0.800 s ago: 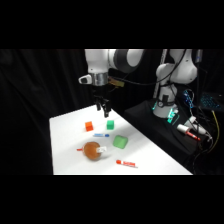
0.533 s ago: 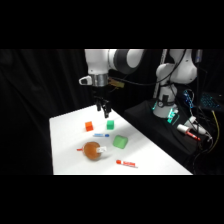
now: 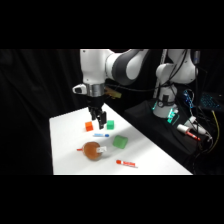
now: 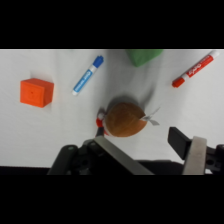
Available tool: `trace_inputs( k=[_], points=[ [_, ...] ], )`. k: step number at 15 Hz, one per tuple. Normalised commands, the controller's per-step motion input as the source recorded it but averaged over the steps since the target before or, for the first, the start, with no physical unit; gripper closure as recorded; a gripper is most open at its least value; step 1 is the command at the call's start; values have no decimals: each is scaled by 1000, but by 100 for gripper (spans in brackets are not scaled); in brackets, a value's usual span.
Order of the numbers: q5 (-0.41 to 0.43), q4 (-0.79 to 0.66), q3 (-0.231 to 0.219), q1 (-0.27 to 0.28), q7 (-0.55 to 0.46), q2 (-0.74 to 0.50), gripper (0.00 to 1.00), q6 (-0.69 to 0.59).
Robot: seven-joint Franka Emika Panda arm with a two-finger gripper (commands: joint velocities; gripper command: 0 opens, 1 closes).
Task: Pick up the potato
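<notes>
The potato (image 3: 92,149), a round brownish-orange lump with a small white patch, lies on the white table (image 3: 65,150) near its front. In the wrist view the potato (image 4: 123,119) sits just beyond my fingers, closer to the left one. My gripper (image 3: 98,121) hangs above and behind the potato, clear of it. My gripper (image 4: 155,150) is open, its two fingers wide apart with nothing between them.
An orange cube (image 3: 89,126) and a small green block (image 3: 110,123) lie behind the gripper. A blue marker (image 3: 101,134) and a larger green block (image 3: 119,142) lie beside the potato, and a red marker (image 3: 126,163) lies near the front edge.
The gripper has come down a little and shifted slightly left, closer to the potato. The objects on the table have not moved.
</notes>
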Motion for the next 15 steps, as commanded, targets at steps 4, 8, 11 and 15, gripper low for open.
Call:
trace_inputs(
  k=[4,8,11,15],
  points=[
    [-250,470,-8,123,241,473,0,122],
    [-312,499,-150,142,275,471,0,139],
    [-194,491,-163,105,184,436,0,46],
    [-104,381,-121,50,123,376,0,-28]
  ],
)
